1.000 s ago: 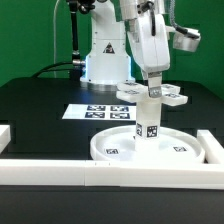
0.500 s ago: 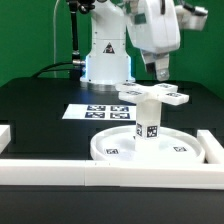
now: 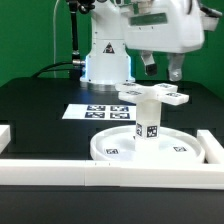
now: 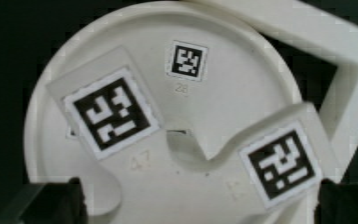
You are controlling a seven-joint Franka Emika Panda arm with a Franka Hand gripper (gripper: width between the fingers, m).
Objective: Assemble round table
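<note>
The round disc (image 3: 108, 152) lies on the black table just behind the front rail. The short marked leg (image 3: 148, 126) stands upright in its middle. The cross-shaped foot piece (image 3: 156, 95) sits on top of the leg. My gripper (image 3: 162, 72) is open and empty, raised above the foot piece and slightly to the exterior view's right of it, touching nothing. The wrist view looks down on the disc (image 4: 211, 100) and on a marked arm of the foot piece (image 4: 274, 160). My gripper (image 4: 202, 205) shows only as dark fingertips (image 4: 48, 200) far apart.
The marker board (image 3: 98, 112) lies behind the disc. White border rails run along the front (image 3: 100, 174), at the exterior view's right (image 3: 212, 146) and at its left (image 3: 5, 135). The robot's base (image 3: 105, 55) stands at the back.
My gripper was low around the top of the leg and foot piece a second ago. It has let go, risen and shifted to the exterior view's right. The foot piece stays on the leg.
</note>
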